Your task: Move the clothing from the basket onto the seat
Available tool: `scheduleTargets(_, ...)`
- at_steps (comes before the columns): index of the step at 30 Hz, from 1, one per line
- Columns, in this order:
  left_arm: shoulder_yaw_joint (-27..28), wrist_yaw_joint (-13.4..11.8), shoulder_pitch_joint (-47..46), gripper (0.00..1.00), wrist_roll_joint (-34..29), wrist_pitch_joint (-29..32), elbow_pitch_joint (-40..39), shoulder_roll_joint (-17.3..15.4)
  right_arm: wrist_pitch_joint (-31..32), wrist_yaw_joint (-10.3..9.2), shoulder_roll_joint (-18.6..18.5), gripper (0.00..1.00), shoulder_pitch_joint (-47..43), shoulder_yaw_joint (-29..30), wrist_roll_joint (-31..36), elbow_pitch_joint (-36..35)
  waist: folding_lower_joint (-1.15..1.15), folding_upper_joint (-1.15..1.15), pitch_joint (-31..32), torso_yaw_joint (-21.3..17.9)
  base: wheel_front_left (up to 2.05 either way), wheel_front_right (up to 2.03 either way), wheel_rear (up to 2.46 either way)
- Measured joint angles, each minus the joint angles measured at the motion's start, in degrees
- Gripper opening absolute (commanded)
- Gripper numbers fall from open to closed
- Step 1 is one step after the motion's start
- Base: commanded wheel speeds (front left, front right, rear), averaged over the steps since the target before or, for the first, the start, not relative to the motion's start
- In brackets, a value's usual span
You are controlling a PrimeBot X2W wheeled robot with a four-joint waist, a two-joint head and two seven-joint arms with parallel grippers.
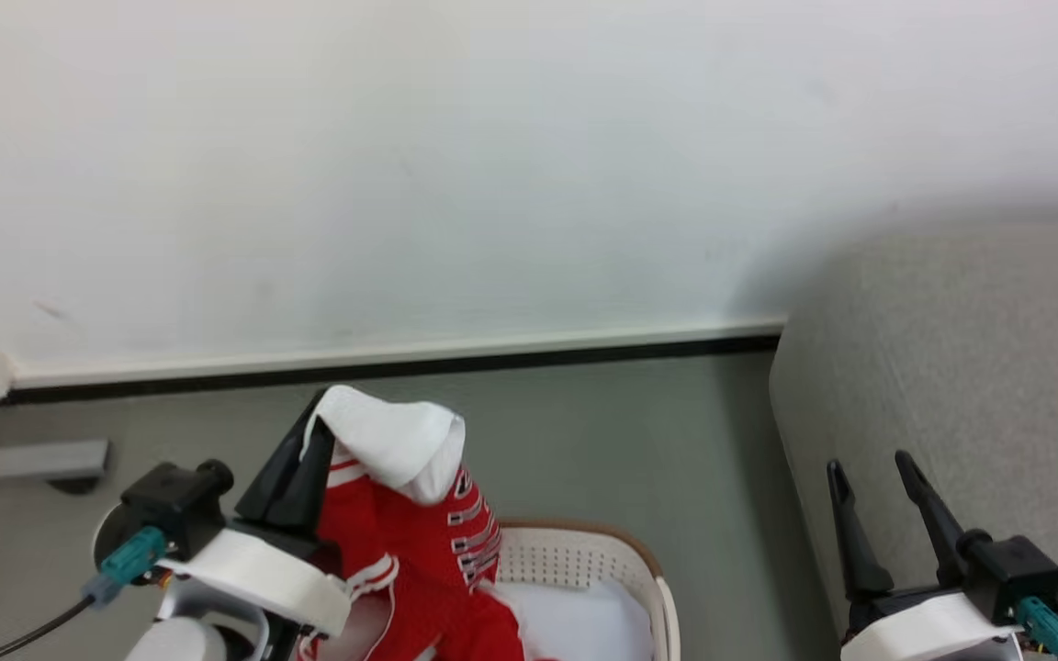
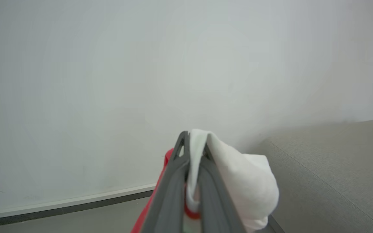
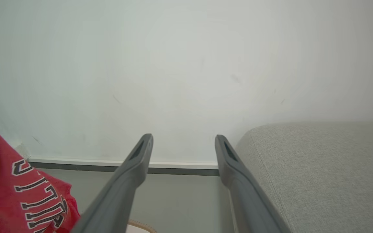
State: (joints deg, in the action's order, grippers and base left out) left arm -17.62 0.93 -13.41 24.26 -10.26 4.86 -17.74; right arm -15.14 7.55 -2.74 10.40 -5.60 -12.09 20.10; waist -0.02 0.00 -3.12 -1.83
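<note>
My left gripper (image 1: 320,415) is shut on the clothing (image 1: 419,542), a red jersey with white panels and black-white lettering, and holds it up above the basket (image 1: 584,551). In the left wrist view white cloth (image 2: 238,174) is pinched between the two fingers of the left gripper (image 2: 194,136). The jersey hangs down into the cream basket with its brown rim; white fabric (image 1: 584,620) lies inside. My right gripper (image 1: 864,464) is open with nothing in it, in front of the grey seat (image 1: 970,367). Seen from the right wrist, the right gripper (image 3: 183,139) spreads its fingers beside the seat (image 3: 319,168), and the jersey (image 3: 28,191) hangs at the left.
A white wall with a pale skirting board and dark strip (image 1: 400,363) runs behind. Grey floor (image 1: 658,441) lies between the basket and the seat. A grey flat box (image 1: 33,459) sits on the floor at the far left.
</note>
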Motion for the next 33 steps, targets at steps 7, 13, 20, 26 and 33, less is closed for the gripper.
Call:
scheduleTargets(7, 0.14, -0.96, 2.65, 0.0, 0.6, 4.37, -9.11, -2.6, -0.01, 0.0, -0.03, 1.0, -0.72, -3.57, -0.07, -0.26, 0.0, 0.0, 3.14, 0.66, 0.0, 0.0, 0.0)
scheduleTargets(13, -0.68, -0.43, 3.3, 0.0, 0.83, 7.38, -15.23, -4.05, 0.0, 0.0, -0.02, 1.0, 1.79, -14.07, -1.52, -0.35, 0.01, 0.0, 3.45, 0.53, 0.0, 0.0, 0.0)
scheduleTargets(20, -4.39, 2.15, 2.17, 0.0, 2.08, 11.01, -20.18, -4.09, 0.0, 0.0, -1.52, 1.0, 10.63, -34.63, -3.44, 2.21, 0.02, 0.0, 3.67, 0.39, 0.0, 0.0, 0.0)
scheduleTargets(26, -7.99, 3.86, -0.2, 0.0, 2.45, 12.78, -20.39, -3.46, 1.68, 0.0, -6.86, 1.0, 19.67, -48.78, -9.06, 2.24, 0.03, 0.0, 4.07, 0.3, 0.0, 0.0, 0.0)
scheduleTargets(33, -12.46, 5.25, -1.09, 0.0, 4.67, 14.23, -20.58, -3.05, 2.72, 0.01, -9.78, 1.0, 25.86, -56.36, -13.26, 2.42, 0.02, 0.0, 4.4, 0.13, 0.0, 0.0, 0.0)
